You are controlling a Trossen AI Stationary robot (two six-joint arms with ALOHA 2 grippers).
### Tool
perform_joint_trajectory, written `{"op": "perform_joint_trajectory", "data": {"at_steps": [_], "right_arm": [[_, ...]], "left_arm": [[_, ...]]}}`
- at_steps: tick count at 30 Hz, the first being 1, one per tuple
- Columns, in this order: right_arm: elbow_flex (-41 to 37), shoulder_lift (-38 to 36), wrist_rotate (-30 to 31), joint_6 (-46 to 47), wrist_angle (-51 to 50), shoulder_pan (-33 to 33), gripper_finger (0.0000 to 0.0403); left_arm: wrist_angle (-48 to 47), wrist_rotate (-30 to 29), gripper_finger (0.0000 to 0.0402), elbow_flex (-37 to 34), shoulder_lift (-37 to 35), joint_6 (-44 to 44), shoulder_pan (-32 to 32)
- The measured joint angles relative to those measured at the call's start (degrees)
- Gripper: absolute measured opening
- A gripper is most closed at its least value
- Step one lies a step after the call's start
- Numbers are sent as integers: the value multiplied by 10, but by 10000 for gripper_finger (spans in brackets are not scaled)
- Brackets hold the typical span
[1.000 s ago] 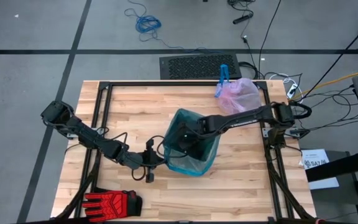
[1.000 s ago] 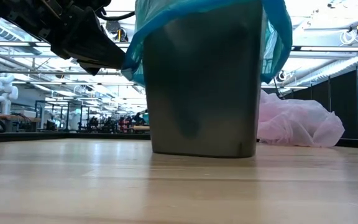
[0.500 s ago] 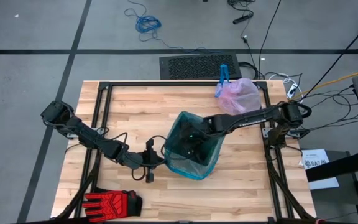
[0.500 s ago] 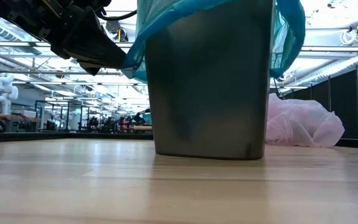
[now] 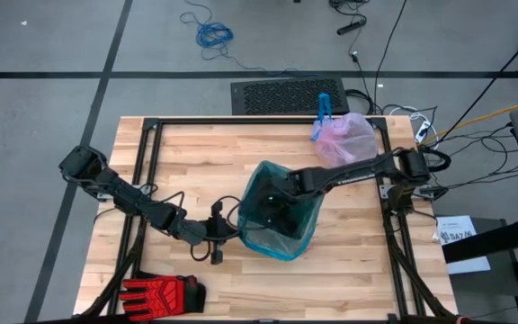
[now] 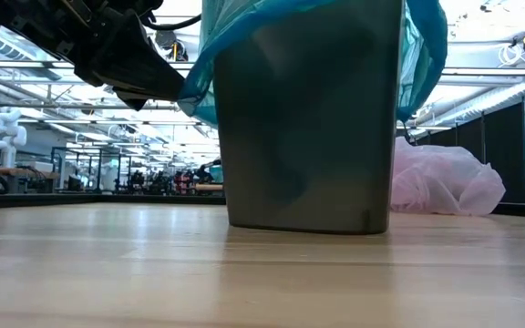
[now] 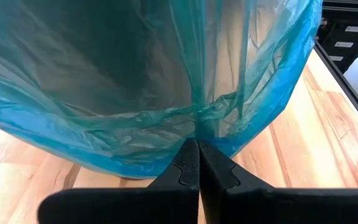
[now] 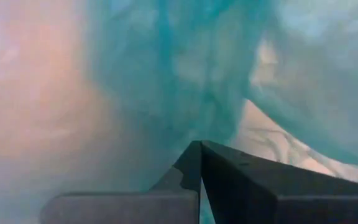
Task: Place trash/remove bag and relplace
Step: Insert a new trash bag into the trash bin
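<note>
Left jaws (image 7: 197,146) clamped on teal bag (image 5: 281,236) edge, right jaws (image 5: 272,205) together inside bin, arm stretched across.

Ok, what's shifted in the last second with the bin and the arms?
The bin in its teal bag slid slightly toward the right arm's side, then settled. The right tool stays shut inside the bin. The left tool still pinches the bag's hem. The pink bag and glove haven't moved.

Right pincer (image 5: 272,200) tips hidden inside the teal bag (image 5: 279,209); bin (image 6: 303,128) rim cut off at the low view's top edge; bin contents not visible.
</note>
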Motion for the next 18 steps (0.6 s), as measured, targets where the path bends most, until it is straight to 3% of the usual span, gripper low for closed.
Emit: {"op": "perform_joint_trajectory", "data": {"at_steps": [4,18], "right_arm": [[0,1,-14,-5,-1,10,0],[0,-106,-13,-15,33,21,0]], "left_arm": [[0,0,0,0,0,0,0],[0,0,0,0,0,0,0]]}}
